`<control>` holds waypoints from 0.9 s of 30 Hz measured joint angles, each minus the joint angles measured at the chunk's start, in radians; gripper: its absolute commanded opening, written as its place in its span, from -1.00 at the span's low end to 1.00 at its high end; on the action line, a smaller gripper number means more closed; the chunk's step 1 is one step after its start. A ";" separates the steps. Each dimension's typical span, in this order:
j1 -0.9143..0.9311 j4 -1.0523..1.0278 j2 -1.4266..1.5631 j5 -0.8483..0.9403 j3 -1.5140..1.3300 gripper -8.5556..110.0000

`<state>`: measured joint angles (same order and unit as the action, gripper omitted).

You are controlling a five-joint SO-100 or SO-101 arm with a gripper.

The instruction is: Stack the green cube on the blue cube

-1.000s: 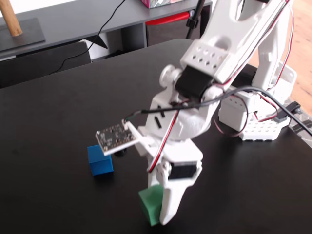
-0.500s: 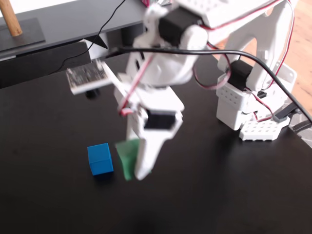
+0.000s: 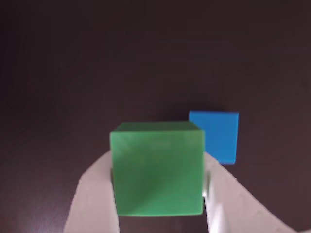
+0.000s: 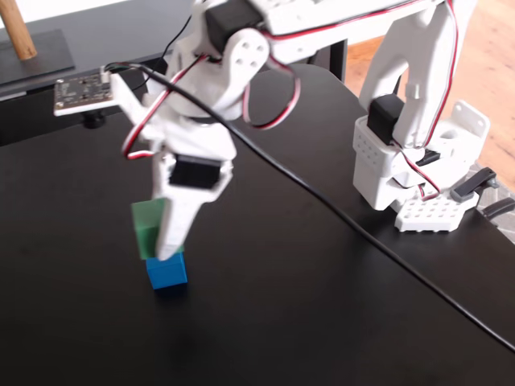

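My gripper [image 3: 160, 194] is shut on the green cube [image 3: 156, 167], with a white finger on each side of it. In the fixed view the gripper [image 4: 161, 237] holds the green cube [image 4: 146, 226] just above the blue cube [image 4: 166, 270], slightly to its left; I cannot tell whether the two touch. The blue cube rests on the black table [image 4: 265, 314]. In the wrist view the blue cube [image 3: 217, 135] shows behind and to the right of the green cube, partly hidden by it.
The arm's white base [image 4: 414, 161] stands at the right of the fixed view. A black cable [image 4: 354, 229] runs across the table from the arm toward the lower right. A circuit board [image 4: 84, 92] rides on the arm at upper left.
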<state>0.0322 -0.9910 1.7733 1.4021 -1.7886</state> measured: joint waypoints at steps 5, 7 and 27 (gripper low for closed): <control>0.035 0.067 -0.060 0.049 -0.029 -0.75; 0.052 0.080 -0.077 0.069 -0.032 -0.75; 0.126 0.189 -0.118 0.166 -0.137 -0.75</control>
<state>0.1580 -0.8023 1.6552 1.5677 -1.9251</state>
